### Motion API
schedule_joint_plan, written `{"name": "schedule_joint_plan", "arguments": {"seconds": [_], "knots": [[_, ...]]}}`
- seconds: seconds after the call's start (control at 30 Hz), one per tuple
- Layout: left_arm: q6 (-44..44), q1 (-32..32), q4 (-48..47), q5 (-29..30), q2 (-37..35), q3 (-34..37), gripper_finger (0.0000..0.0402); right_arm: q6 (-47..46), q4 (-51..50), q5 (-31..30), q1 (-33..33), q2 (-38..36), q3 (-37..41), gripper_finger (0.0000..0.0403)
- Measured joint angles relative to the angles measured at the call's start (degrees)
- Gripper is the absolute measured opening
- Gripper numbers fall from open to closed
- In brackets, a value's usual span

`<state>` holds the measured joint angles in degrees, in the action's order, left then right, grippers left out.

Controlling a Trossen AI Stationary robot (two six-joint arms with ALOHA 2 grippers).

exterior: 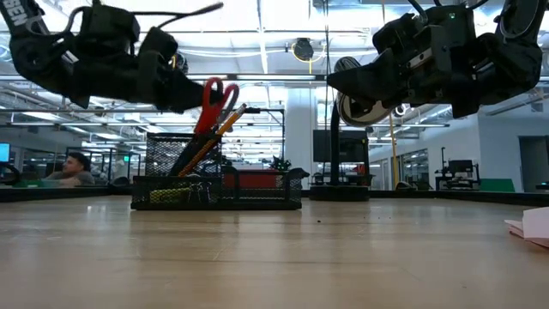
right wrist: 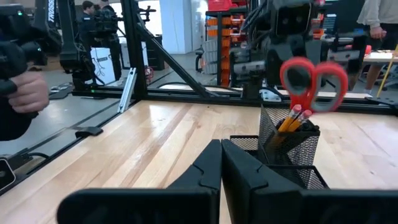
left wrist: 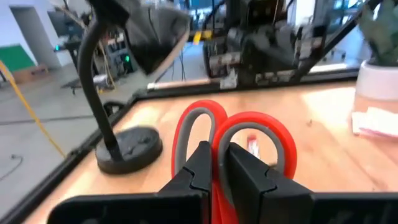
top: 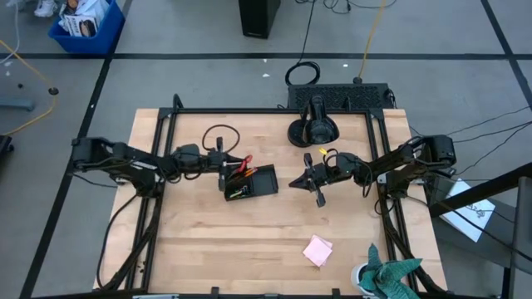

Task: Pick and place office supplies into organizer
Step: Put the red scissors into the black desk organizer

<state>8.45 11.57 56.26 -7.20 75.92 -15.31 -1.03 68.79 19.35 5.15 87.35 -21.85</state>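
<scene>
The black mesh organizer (top: pixel 259 183) (exterior: pixel 214 184) (right wrist: pixel 292 155) stands at mid-table. In its tall cup lean orange pencils (right wrist: pixel 292 118) (exterior: pixel 219 129) and the red-handled scissors (top: pixel 242 162) (exterior: pixel 214 96) (right wrist: pixel 314 78), handles up. My left gripper (top: pixel 224 166) (left wrist: pixel 216 149) is above the cup's left side, shut on the scissors (left wrist: pixel 249 130). My right gripper (top: pixel 301 181) (right wrist: pixel 221 144) hovers shut and holds nothing, right of the organizer. A pink sticky-note pad (top: pixel 317 249) (exterior: pixel 532 225) lies flat near the table's near right. My left gripper pinches the scissors between its two fingers (left wrist: pixel 193 171) where the two red handle loops meet (left wrist: pixel 219 140). It comes about level from the table's left. The scissors stand tilted, handles up, with the blades down inside the organizer's mesh cup (exterior: pixel 176 154).
The round black desk-lamp base (top: pixel 312 129) (left wrist: pixel 127 146) sits by the far edge. A teal plant in a white pot (top: pixel 389 274) stands at the near right corner. Bare wood lies between the organizer and the pink pad. People show in the room behind.
</scene>
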Motion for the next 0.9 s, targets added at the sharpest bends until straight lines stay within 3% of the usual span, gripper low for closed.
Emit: {"name": "schedule_joint_plan", "arguments": {"seconds": [0.3, 0.57, 0.9], "knots": [[-1.27, -0.28, 1.65, 1.37, 5.44, -0.13, 0.0031, 0.02, -0.48, 0.00, 0.00, 0.00, 0.00, 0.0004], [-1.49, -1.14, 2.07, 1.77, 5.77, -0.17, 0.0036, 0.02, -0.99, 0.00, 0.00, 0.00, 0.00, 0.0004], [-1.72, -3.61, 4.52, 5.81, 5.86, 0.00, 0.0139, 0.02, -1.33, 0.02, 0.00, 0.00, 0.00, 0.0004]]}}
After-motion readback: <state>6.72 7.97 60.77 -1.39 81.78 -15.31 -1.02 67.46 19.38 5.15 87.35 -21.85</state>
